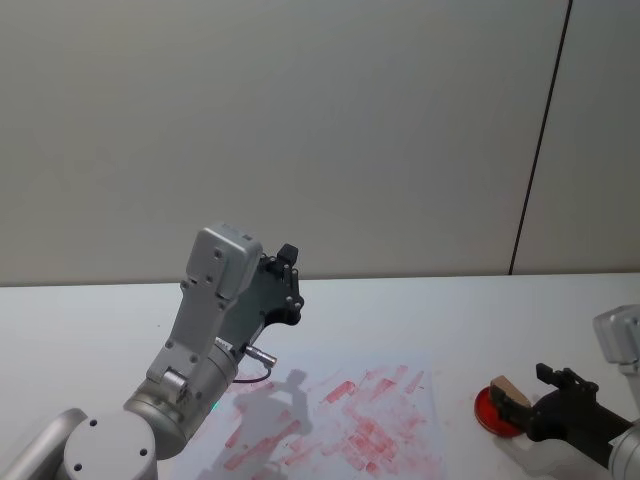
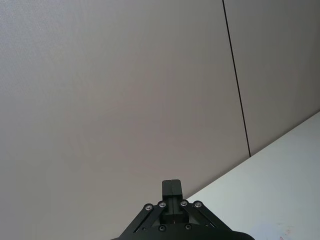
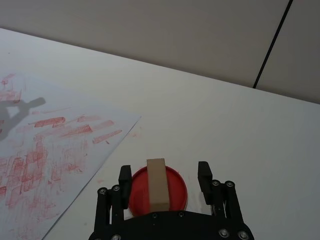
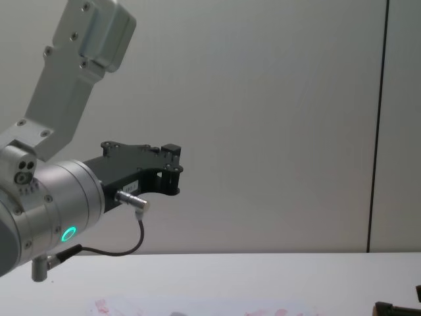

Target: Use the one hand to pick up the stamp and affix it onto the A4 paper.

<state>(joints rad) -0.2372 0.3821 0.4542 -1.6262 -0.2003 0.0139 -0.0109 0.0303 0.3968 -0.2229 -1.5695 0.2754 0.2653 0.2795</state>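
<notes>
Looking at lower right, we had our right gripper (image 3: 164, 175) spread wide around the stamp (image 3: 157, 184), long axis running between fingers, on the red ink pad (image 3: 175, 187); left gripper (image 2: 171, 189) parked shut.

Light-brown stamp (image 3: 157, 184) on red ink pad (image 3: 175, 190); white A4 paper (image 3: 60, 150) with pinkish-red smears.
</notes>
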